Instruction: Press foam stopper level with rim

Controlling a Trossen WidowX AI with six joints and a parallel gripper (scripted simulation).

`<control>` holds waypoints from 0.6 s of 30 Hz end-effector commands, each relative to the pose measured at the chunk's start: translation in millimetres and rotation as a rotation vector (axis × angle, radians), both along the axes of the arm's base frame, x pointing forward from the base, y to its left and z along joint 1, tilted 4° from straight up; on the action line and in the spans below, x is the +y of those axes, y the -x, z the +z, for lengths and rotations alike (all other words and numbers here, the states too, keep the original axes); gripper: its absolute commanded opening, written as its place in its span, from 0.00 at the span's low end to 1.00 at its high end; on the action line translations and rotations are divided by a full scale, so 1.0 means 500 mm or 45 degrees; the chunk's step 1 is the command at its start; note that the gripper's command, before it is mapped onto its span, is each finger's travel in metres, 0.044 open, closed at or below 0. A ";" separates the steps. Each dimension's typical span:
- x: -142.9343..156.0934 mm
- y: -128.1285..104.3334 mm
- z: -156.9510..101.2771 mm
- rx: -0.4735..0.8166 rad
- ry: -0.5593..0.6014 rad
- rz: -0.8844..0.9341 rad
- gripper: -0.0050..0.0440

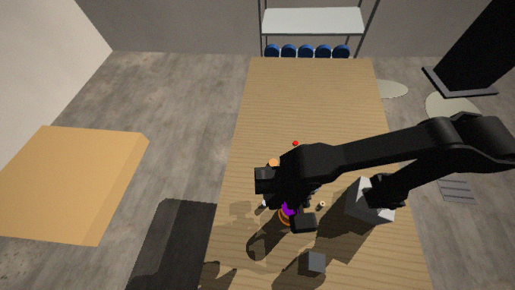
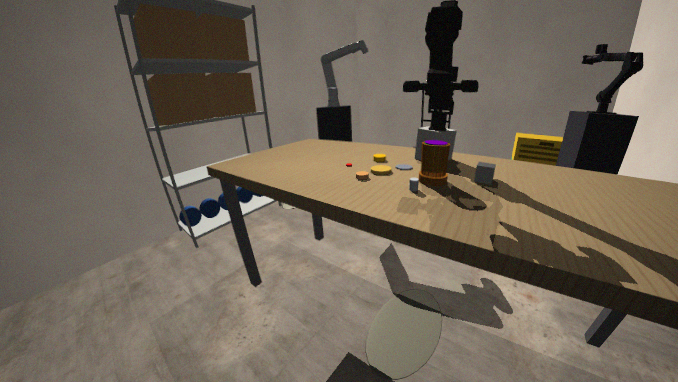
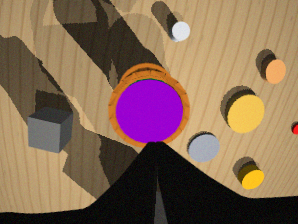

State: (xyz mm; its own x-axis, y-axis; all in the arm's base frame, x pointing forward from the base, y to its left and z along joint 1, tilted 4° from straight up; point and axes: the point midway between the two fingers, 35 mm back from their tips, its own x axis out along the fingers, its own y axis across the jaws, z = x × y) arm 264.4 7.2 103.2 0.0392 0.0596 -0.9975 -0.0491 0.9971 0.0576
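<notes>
Wrist view: I'm seeing purple stopper (image 1: 289, 209) (image 2: 435, 143) (image 3: 149, 111) filling upright orange-brown jar (image 2: 435, 161) (image 3: 114, 111); grey cube (image 1: 316, 262) (image 2: 485, 173) (image 3: 46, 132) sitting apart; clenched, empty tool (image 3: 155, 148) overlapping near rim.

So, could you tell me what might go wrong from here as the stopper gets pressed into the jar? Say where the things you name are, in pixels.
The purple stopper (image 1: 289, 209) (image 2: 436, 143) (image 3: 149, 111) nearly fills the jar's mouth, so a slightly off-centre press could catch the rim and tip or shift the jar (image 1: 282, 217) (image 2: 435, 162) (image 3: 114, 111).

The shut gripper (image 3: 155, 148) makes a narrow tip against that wide top, so it might press unevenly or too deep, leaving the stopper low.
</notes>
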 end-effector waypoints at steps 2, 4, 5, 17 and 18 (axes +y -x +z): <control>0.000 -0.007 0.013 -0.036 0.000 0.000 0.10; 0.000 -0.007 0.013 -0.036 0.000 0.000 0.10; 0.000 -0.007 0.015 -0.035 0.000 0.000 0.10; -0.004 -0.005 0.072 -0.026 0.000 0.000 0.10; -0.003 -0.006 0.063 -0.025 0.000 0.000 0.10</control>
